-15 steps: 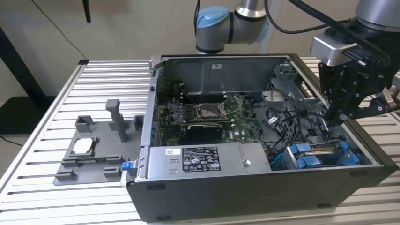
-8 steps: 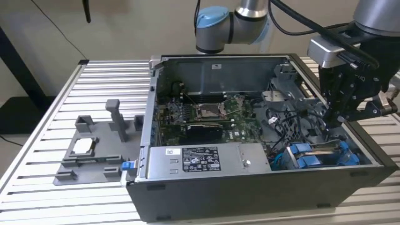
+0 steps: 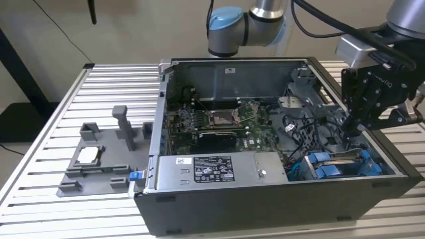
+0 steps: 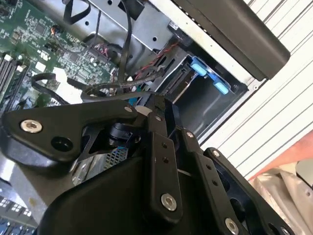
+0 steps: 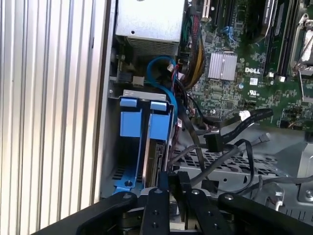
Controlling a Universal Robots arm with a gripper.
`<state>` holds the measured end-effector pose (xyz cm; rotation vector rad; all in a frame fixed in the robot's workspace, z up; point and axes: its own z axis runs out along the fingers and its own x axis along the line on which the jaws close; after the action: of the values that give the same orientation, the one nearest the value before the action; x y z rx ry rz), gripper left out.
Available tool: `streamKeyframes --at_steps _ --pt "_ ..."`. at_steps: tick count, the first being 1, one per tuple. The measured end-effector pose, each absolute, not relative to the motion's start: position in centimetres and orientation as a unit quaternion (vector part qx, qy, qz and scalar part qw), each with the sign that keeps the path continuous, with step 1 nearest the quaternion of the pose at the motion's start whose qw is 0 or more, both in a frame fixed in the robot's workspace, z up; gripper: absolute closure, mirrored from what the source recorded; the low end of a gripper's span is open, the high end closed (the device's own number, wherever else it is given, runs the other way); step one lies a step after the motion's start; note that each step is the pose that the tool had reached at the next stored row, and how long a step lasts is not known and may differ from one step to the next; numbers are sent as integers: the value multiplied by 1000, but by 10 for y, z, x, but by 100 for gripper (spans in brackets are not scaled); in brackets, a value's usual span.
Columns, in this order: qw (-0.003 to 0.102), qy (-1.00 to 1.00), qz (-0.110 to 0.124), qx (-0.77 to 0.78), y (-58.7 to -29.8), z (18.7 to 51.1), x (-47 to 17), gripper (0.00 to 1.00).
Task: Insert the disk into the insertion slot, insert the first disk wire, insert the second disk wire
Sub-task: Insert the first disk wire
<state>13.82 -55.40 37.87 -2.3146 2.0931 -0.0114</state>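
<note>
Fingers [image 5: 156, 196]: pressing almost together in the first wrist view, with only a sliver of gap between them, pinching nothing that shows.
Gripper [image 5: 173, 175]: hanging over the corner of the case [image 3: 265, 209] at the exterior view's right, just by the disk's end. Whether it is touching the disk cannot be told.
Disk [image 5: 157, 147]: standing on edge inside the slot [image 5: 142, 93], its blue carrier framing it.
Wires: a black wire [image 5: 212, 142] with a plug is lying near the slot, beside the board [image 5: 244, 73]. A blue wire [image 5: 159, 68] is looping close to the slot's rim.
Surface: the open case is lying on a ribbed metal table [image 3: 119, 84], with a grey fixture [image 3: 99, 159] sitting just beside it at the exterior view's left.
Room: the arm [image 3: 246, 22] is reaching in before a plain pale wall [image 3: 133, 25].
</note>
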Motion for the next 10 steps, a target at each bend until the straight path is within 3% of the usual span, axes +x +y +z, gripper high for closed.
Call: streamKeyframes --at_steps 4,8,10 --pt "1 671 12 -742 -554 378 147 81" --pt "15 671 26 -741 -555 377 149 81" --pt "16 671 27 -741 -558 375 150 81"
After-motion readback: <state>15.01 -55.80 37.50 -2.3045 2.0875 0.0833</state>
